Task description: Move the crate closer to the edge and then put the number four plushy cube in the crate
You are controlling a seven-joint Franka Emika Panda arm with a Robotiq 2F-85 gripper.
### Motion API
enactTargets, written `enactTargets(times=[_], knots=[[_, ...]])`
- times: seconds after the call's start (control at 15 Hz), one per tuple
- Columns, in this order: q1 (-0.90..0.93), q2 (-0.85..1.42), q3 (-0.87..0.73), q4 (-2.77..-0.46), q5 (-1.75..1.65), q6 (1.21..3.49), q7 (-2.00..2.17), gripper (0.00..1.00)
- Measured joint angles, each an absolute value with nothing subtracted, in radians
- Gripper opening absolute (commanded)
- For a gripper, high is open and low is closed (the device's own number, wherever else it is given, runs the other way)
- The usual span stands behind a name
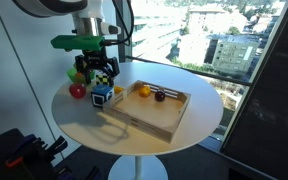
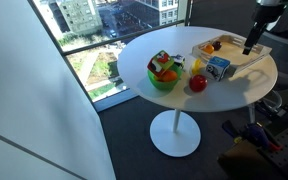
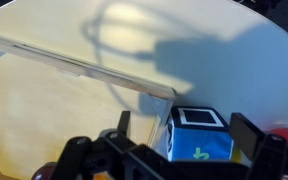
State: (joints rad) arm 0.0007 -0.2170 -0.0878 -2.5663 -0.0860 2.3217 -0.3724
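Large shallow pale-wood crate (image 1: 162, 118) lies on the round white table (image 1: 74, 112) and holds a few small loose items. Small blue plush cube with a blue top face (image 1: 102, 97) stands on the table outside the crate, just beside its corner; contact cannot be confirmed at this resolution. Gripper (image 1: 103, 76) hovers above the cube, fingers spread wide, holding nothing. Risks: dragging the crate may knock the cube toward the red ball (image 1: 77, 91). It may also carry a crate corner past the table's rim and tip it.

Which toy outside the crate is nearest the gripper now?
The blue cube, at the corner of the crate; the red ball and green bowl lie farther off.
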Motion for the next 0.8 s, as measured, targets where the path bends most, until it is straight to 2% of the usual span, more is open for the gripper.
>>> enactTargets(times=[0.8], knots=[[-0.027, -0.061, -0.107, -2.560, -0.086, 2.464, -0.458, 1.00]])
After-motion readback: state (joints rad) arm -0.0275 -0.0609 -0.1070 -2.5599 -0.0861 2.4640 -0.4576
